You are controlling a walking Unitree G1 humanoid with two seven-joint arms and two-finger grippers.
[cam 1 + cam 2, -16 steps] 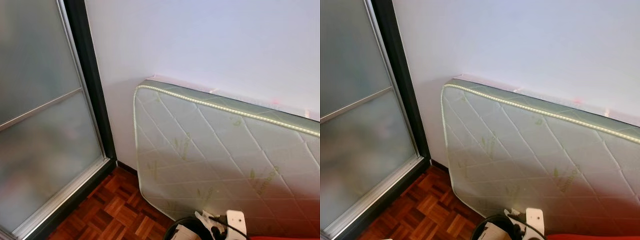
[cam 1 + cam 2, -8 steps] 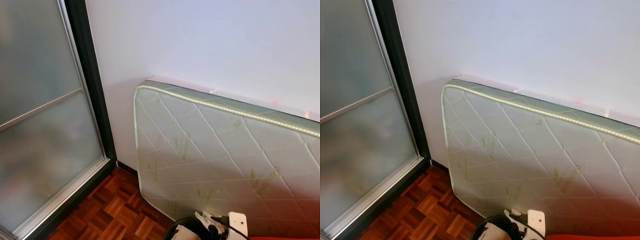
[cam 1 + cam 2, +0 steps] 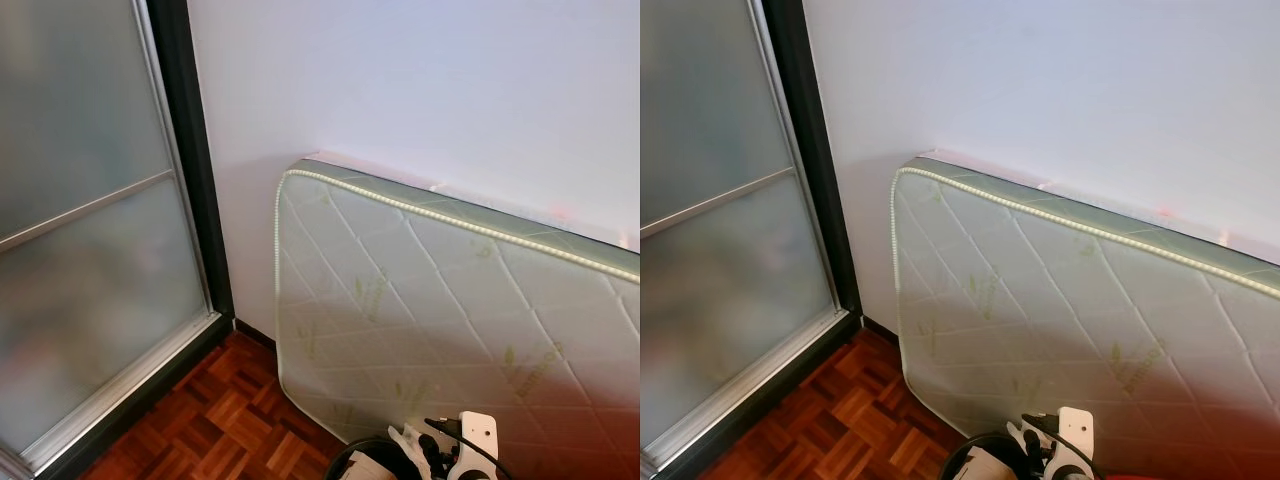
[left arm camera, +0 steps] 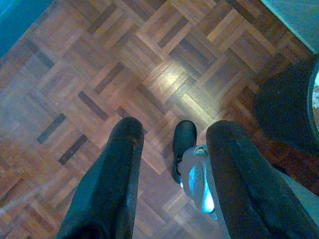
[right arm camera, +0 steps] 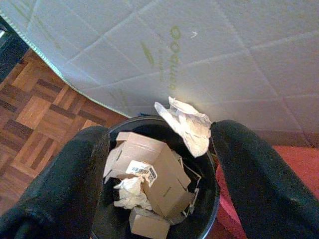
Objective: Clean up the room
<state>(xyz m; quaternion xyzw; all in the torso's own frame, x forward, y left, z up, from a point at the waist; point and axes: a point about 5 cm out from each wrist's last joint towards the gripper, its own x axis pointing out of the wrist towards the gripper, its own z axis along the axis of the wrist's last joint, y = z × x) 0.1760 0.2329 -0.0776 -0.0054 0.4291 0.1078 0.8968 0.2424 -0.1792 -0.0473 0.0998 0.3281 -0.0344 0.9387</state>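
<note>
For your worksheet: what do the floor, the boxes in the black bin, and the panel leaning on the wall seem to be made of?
Floor: glossy wood parquet, small blocks in a basket-weave pattern.
Boxes: brown cardboard, matte, creased, one with a barcode label.
Leaning panel: apparently a mattress, pale quilted fabric with diamond stitching and corded edge.
The bin looks like black plastic, though that is uncertain.

Black trash bin (image 5: 209, 199) is sitting on parquet beside the mattress, holding torn cardboard boxes (image 5: 149, 172) and crumpled paper (image 5: 130, 193). 1 white paper wad (image 5: 187, 124) is hanging over its rim.
</note>
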